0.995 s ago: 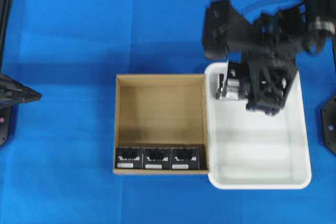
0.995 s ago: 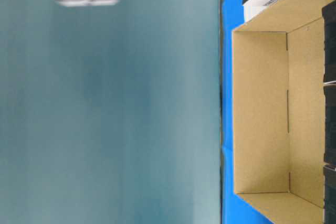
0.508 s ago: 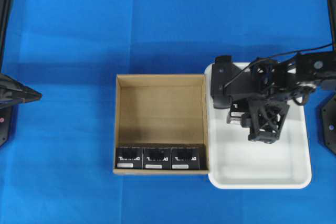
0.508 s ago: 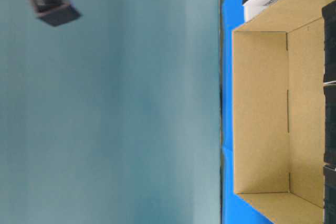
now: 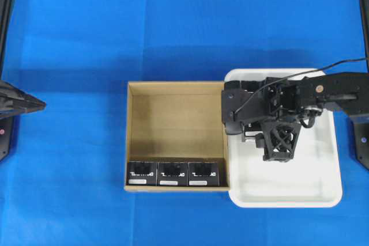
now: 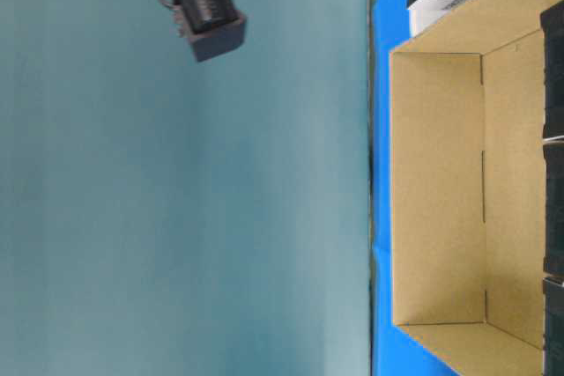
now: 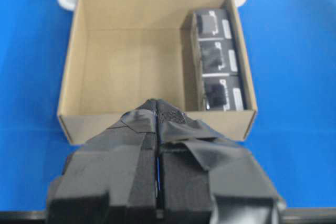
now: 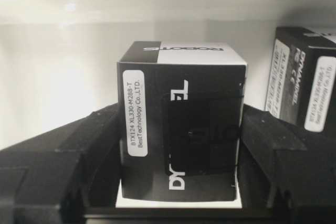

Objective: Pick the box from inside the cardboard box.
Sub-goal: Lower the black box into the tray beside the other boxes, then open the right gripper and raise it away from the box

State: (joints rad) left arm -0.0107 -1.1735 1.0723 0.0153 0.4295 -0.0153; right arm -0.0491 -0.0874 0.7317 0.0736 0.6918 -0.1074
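Note:
The brown cardboard box sits mid-table with three black boxes in a row along its near wall; they also show in the left wrist view. My right gripper is low in the white tray, beside the cardboard box's wall. In the right wrist view it is shut on a black box with a white label strip, fingers against both sides. My left gripper is shut and empty, back at the left edge.
A second black carton stands in the tray next to the held one, near the tray wall. The cardboard box's far part is bare. Blue cloth covers the table around both containers.
My right arm has swung down and left into the tray with the black carton, ending lower and close to the cardboard box's wall. The left arm has not moved.

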